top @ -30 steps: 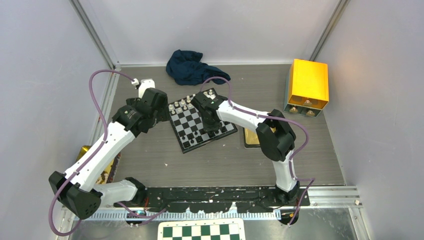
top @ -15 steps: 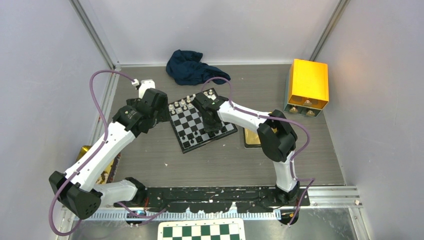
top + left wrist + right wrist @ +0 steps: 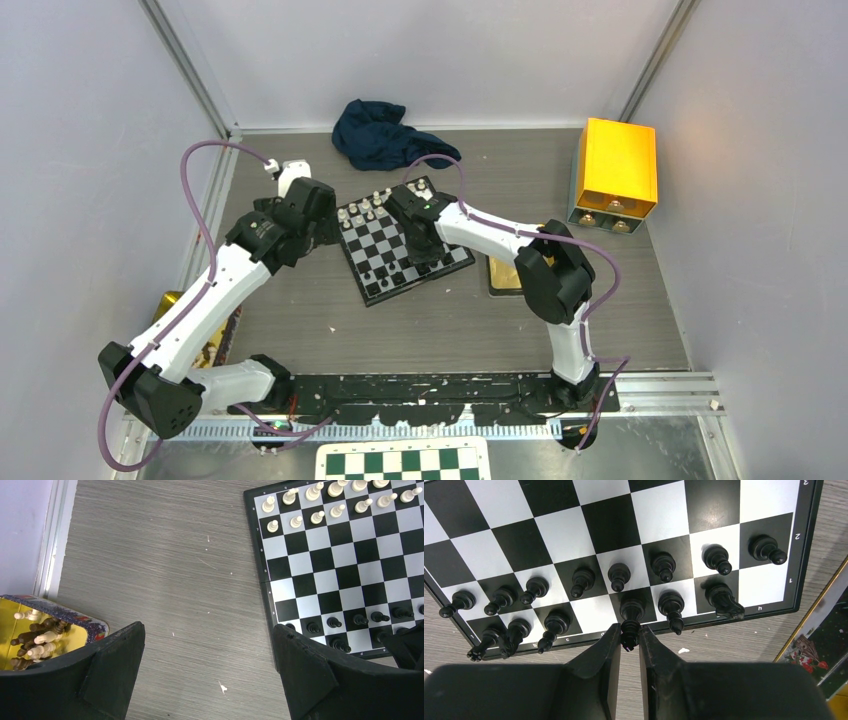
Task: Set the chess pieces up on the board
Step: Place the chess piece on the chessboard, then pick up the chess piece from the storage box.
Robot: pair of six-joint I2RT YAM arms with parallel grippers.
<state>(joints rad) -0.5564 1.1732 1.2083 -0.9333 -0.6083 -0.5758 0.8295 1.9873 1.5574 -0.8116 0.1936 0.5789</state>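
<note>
The board [image 3: 403, 243] lies tilted at the table's middle, with white chess pieces [image 3: 368, 208] along its far edge. In the right wrist view, two rows of black chess pieces [image 3: 619, 575] stand along the board's [image 3: 574, 530] near edge. My right gripper [image 3: 629, 632] is shut on the top of a tall black piece [image 3: 632, 609] whose base rests on a back-row square. My left gripper [image 3: 207, 630] hangs open over bare table, left of the board [image 3: 340, 565]. White pieces [image 3: 320, 500] and black pieces [image 3: 360, 620] show on it there.
A tin [image 3: 45, 630] with a yellow inside holds several loose pieces left of the left gripper. A blue cloth [image 3: 385, 135] lies behind the board and a yellow box [image 3: 615, 170] stands at the far right. A flat tin [image 3: 503, 275] lies right of the board.
The right arm has shifted very slightly to the right. Both grippers keep the same state.
</note>
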